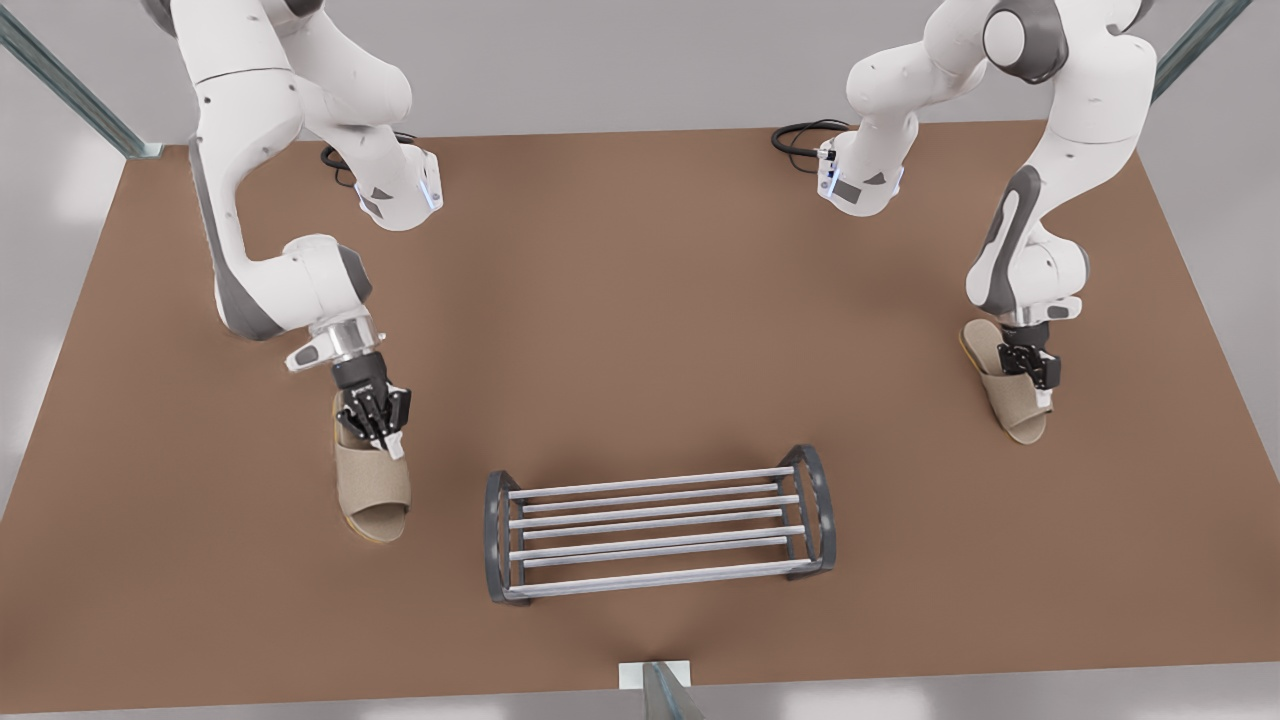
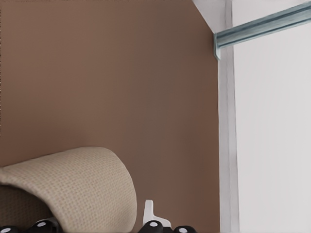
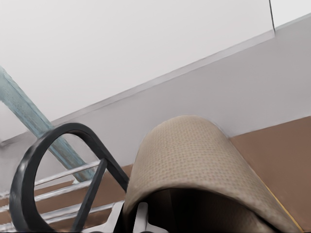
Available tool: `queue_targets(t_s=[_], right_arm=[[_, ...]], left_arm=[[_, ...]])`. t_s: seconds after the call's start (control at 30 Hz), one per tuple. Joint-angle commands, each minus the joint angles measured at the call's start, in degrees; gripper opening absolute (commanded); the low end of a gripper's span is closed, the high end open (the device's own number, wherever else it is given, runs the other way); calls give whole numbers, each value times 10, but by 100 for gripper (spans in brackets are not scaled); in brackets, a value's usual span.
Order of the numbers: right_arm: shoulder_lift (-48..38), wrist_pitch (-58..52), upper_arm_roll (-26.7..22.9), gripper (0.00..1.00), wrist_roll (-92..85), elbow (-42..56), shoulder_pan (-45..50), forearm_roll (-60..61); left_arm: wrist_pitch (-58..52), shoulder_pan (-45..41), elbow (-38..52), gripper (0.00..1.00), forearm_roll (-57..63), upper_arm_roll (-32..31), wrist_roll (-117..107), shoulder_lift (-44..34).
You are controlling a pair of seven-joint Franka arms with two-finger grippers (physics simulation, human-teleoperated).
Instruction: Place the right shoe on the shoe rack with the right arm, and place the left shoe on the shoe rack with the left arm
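Brown flat tabletop, pale grey walls around it, and grey-green metal struts past its edges.

You've got two white arms, two slippers and one rack.

- The low rack of silver bars between dark grey arched end frames stands on the near middle of the table, with nothing on it.
- The right gripper is at the front view's left, down on the strap of a beige woven open-toe slipper held up off the table, near the rack's end. The right wrist view has that strap close beside the arched frame. It's clamped.
- The left gripper is at the front view's right, on the strap of the second beige slipper, well apart from the rack and near the table edge. You can't tell its grip.

Two black cable loops lie at the back.
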Motion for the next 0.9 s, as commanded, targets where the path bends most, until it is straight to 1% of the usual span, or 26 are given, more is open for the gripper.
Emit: queue_targets(t_s=[0.0, 0.03, 0.07, 0.13, 0.2, 0.23, 0.33, 0.37, 0.4, 0.43, 0.47, 0.5, 0.6, 0.63, 0.67, 0.7, 0.73, 0.77, 0.8, 0.83, 0.87], right_arm=[[-16, 152, 41, 21, 240, 3, 0, 0], [-41, 187, 61, 21, 274, 14, 0, -1], [-65, 203, 68, 21, 283, 16, 1, -1], [-80, 299, 68, 21, 315, 88, 29, -2], [-117, 341, 76, 21, 324, 106, 48, 0], [-134, 342, 95, 21, 377, 108, 50, -1], [-97, 342, 99, 21, 514, 168, 86, -6], [-67, 342, 108, 21, 555, 196, 89, -9], [-33, 343, 106, 21, 562, 228, 105, -8], [-1, 342, 98, 21, 575, 260, 116, -8], [19, 342, 60, 21, 589, 284, 152, -8], [45, 342, 28, 21, 596, 311, 186, -8], [119, 339, -58, 22, 609, 393, 255, -9], [140, 334, -61, 23, 612, 408, 255, -9], [157, 326, -83, 22, 637, 420, 274, -14], [167, 314, -85, 23, 639, 428, 284, -15], [175, 304, -96, 23, 639, 438, 302, -16], [187, 304, -119, 23, 653, 458, 332, -16], [201, 303, -123, 23, 659, 476, 340, -16], [221, 303, -124, 23, 659, 501, 340, -16], [240, 300, -140, 23, 659, 517, 353, -17]], left_arm=[[2, 3, 1, 72, -20, 0, -22, 2], [2, 4, 1, 66, -22, -1, -22, 3], [2, 4, 2, 54, -23, -1, -22, 7], [2, 4, 3, 54, -23, -1, -22, 7], [2, 4, 4, 54, -23, -3, -22, 7], [2, 4, 4, 54, -23, -3, -22, 6], [1, 4, 10, 54, -23, -3, -22, -11], [2, 4, 15, 54, -22, -3, -21, -15], [2, 4, 24, 54, -20, -3, -19, -16], [2, 4, 37, 51, -21, -10, -19, -16], [3, 4, 44, 31, -22, -13, -20, -14], [15, 3, 46, 21, -25, -13, -20, -26], [64, 0, 48, 21, -31, -22, -24, -76], [75, -1, 54, 21, -35, -31, -45, -84], [151, -1, 107, 21, -34, -61, -120, -84], [206, -1, 141, 21, -31, -96, -186, -83], [296, -1, 199, 21, -29, -129, -254, -79], [348, -1, 216, 21, -30, -148, -275, -80], [367, -1, 228, 21, -28, -183, -289, -85], [397, -1, 261, 21, -27, -201, -288, -84], [412, -1, 277, 21, -26, -219, -287, -84]])
